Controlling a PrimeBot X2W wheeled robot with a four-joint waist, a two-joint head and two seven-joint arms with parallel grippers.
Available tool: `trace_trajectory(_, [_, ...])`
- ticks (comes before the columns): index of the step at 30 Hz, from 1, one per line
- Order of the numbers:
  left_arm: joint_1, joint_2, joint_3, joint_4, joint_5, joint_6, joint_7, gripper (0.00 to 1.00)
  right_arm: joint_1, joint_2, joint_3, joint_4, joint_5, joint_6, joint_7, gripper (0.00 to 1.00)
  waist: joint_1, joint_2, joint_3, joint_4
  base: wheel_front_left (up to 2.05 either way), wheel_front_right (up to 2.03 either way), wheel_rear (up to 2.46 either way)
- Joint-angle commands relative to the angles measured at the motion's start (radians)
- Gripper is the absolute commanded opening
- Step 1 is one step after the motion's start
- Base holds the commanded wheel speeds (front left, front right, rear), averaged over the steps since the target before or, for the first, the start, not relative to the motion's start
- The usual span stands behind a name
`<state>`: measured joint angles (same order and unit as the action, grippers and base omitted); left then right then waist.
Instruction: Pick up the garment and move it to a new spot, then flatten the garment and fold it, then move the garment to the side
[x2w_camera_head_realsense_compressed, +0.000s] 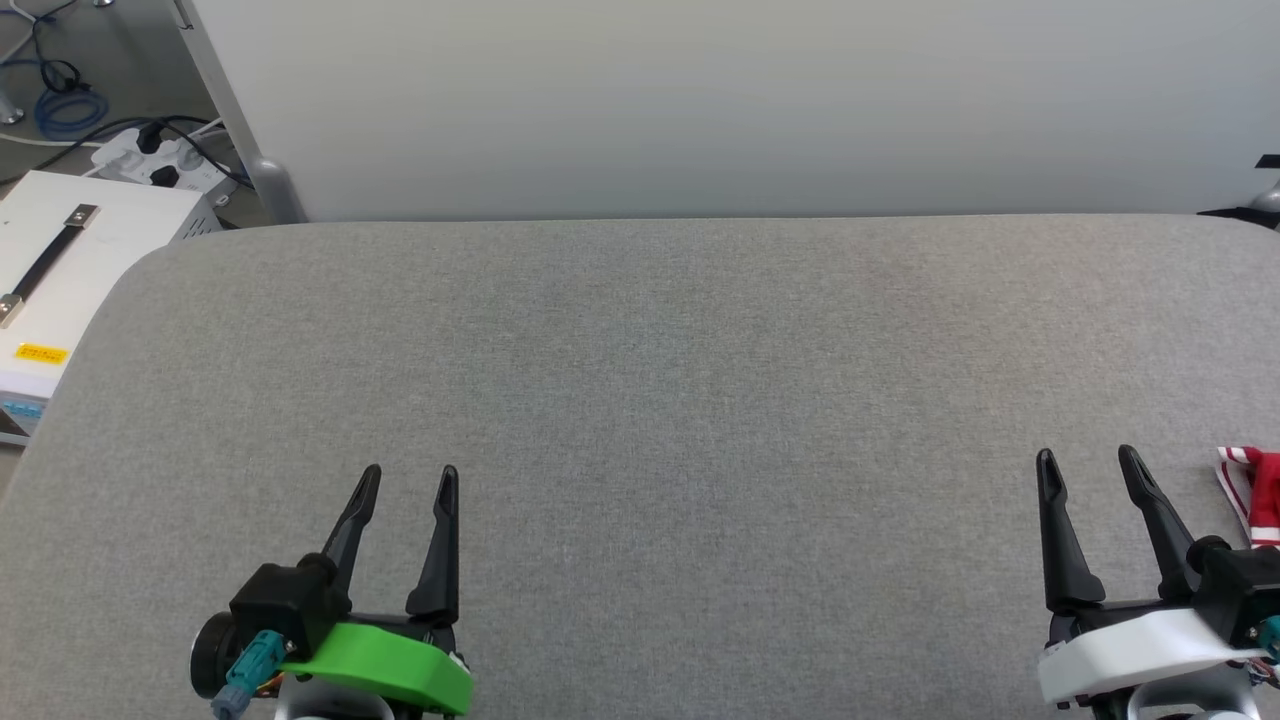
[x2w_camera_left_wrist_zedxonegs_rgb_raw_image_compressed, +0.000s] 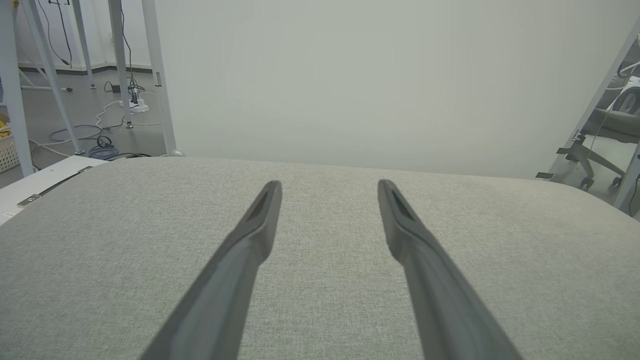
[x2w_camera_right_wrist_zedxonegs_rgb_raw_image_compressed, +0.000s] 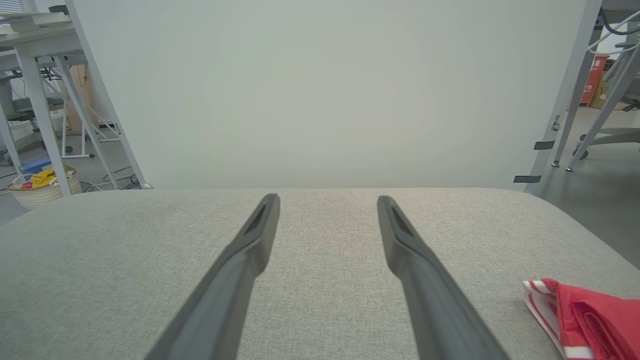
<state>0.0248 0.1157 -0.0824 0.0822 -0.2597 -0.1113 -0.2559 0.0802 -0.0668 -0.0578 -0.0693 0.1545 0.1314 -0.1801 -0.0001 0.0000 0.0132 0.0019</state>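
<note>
- Lighting: bright, even and diffuse in all three views. No hard shadows fall on the grey surface.
- Glare: none noted. The pale backboard reads flat and dims slightly toward its corners in the wrist views.
- Focus: the head view is sharp throughout. In both wrist views the fingers blur toward the bottom edge, while their tips and the cloth weave stay crisp.
- Distortion: wide-angle bowing in the wrist views. The surface's far edge curves, and the post leans.

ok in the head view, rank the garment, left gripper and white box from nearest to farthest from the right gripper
1. garment, just right of the right gripper, at the picture's edge
2. left gripper, across the table on the left
3. white box, beyond the table's far left corner
</note>
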Motion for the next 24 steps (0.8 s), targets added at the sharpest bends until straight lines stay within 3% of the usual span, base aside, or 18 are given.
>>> trace_trajectory(1, [0.02,-0.01,0.008,-0.003,0.013,-0.006,-0.006,1.0,0.005,0.004,0.003,0.008,-0.006,-0.001,-0.009,1.0,0.0001,0.0,-0.001,-0.001,0.0,0.0,0.0])
trace_trajectory(24, [0.03,-0.039,0.047,-0.028,0.056,-0.019,-0.006,1.0,-0.013,0.015,0.001,0.035,-0.001,-0.001,-0.024,1.0,0.0001,0.0,-0.004,-0.005,0.0,0.0,0.0])
